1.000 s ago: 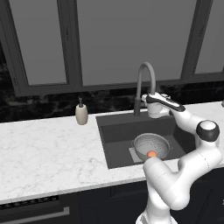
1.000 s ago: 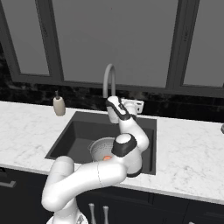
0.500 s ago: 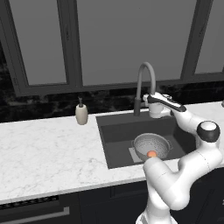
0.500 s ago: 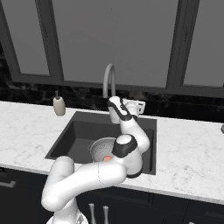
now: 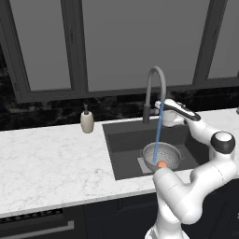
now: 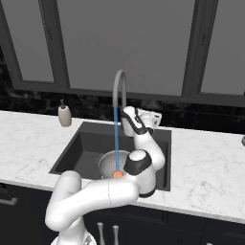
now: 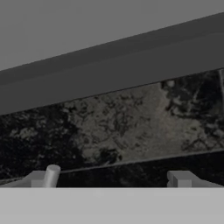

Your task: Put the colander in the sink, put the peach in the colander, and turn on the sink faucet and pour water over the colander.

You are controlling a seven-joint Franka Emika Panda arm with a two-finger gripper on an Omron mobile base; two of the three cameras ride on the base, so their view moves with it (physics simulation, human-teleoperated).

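A: In the sink (image 5: 122, 154), on the lighter square at its bottom, sits the colander (image 5: 162, 155) — upright, with the peach (image 5: 162, 164) inside it near the front rim. From the right base view the colander (image 6: 111, 162) is partly hidden behind the arm, and the peach (image 6: 117, 174) peeks out just at the arm's edge.

B: And the sink faucet?

A: The sink faucet (image 5: 154, 88) arches over the basin from the back edge. A thin blue line of water (image 5: 158, 135) drops straight from the spout down into the colander, landing just beside the peach. The right base view shows the same stream (image 6: 116, 139) falling from the gooseneck (image 6: 118, 91).

B: Where is the gripper?

A: The gripper (image 5: 163, 112) is up at the back of the sink, right beside the faucet's base on its right side. Whether it touches the lever I cannot tell. In the hand view the two fingertips (image 7: 50, 176) stand far apart with the faucet's lever between them, close by the left one — the jaws are spread wide and hold nothing. Beyond them there is dark marbled wall and a grey window frame.

B: Anything else on the counter (image 5: 51, 163)?

A: A beige soap dispenser (image 5: 87, 121) stands on the white marble, left of the sink and well apart from the faucet.
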